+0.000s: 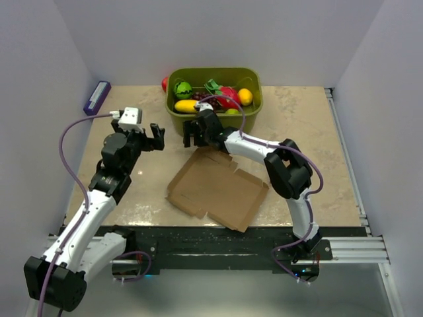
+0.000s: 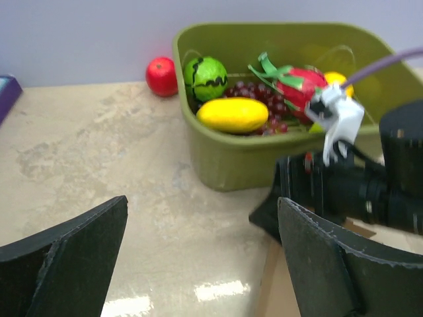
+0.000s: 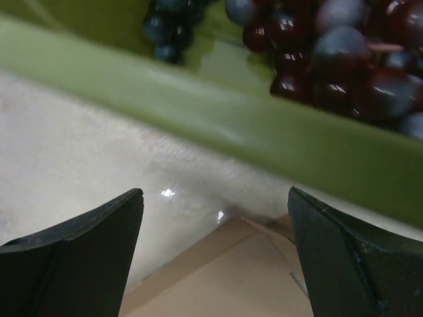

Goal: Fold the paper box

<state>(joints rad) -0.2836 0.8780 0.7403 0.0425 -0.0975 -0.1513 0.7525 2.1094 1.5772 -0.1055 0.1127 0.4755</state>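
Right hand [image 1: 195, 140] released, above paper box [image 1: 218, 188] far corner; left hand [image 1: 157, 137] released, apart leftward.

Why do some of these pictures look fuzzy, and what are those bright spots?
Top view: sharp, evenly lit, faint sheen on the table. Left wrist view: near black fingers soft, white glare patches on the table. Right wrist view: bin rim and grapes blurred, tiny glints below.
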